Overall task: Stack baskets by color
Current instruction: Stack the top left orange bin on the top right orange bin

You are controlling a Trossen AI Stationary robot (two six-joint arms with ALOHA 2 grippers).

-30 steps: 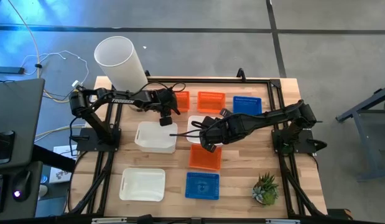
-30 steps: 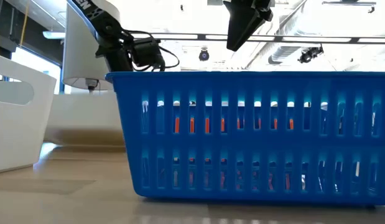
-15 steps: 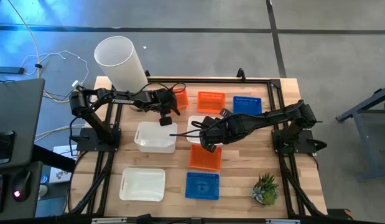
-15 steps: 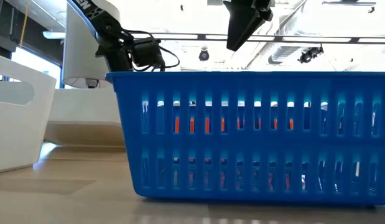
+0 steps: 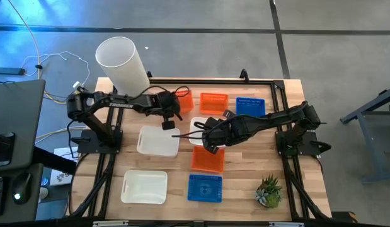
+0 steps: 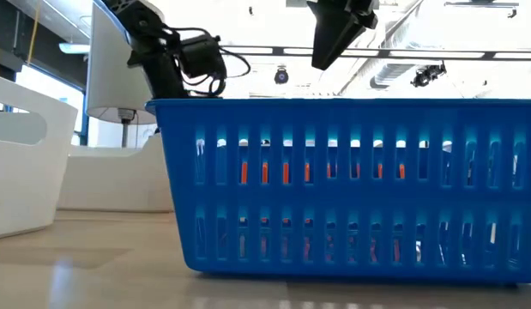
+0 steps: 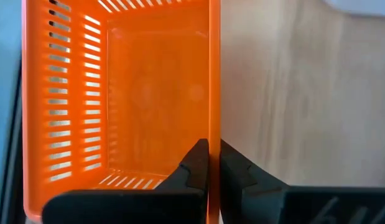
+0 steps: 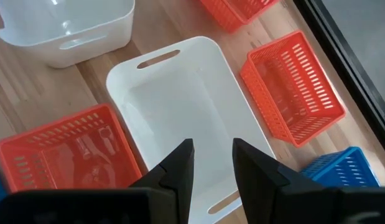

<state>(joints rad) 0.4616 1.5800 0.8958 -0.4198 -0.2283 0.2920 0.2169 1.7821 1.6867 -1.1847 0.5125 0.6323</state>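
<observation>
My left gripper (image 5: 174, 104) is shut on an orange basket (image 7: 142, 93) at the table's far side, left of centre. A second orange basket (image 5: 213, 101) and a blue one (image 5: 250, 106) stand to its right. My right gripper (image 8: 212, 168) hangs open above a white basket (image 8: 180, 112) at mid-table and touches nothing. A third orange basket (image 5: 207, 159) and a blue basket (image 5: 205, 187) sit nearer the front. Two more white baskets (image 5: 159, 140) (image 5: 144, 187) rest on the left half. My left gripper pinches the orange basket's long wall (image 7: 209, 134) that faces the table's near edge, close to the end by the gripper. One finger (image 7: 195, 163) is inside the basket and one outside. The fingers slant down from the table's left. Whether the basket is clear of the table, I cannot tell.
A tall white cylinder (image 5: 122, 60) stands at the far left corner, just behind my left arm. A small potted plant (image 5: 268, 191) sits near the front right. A black frame rail (image 5: 232, 80) runs along the far edge behind the baskets.
My left gripper has risen a little by the orange basket; the low view shows its wrist higher than before. My right arm has kept still.
</observation>
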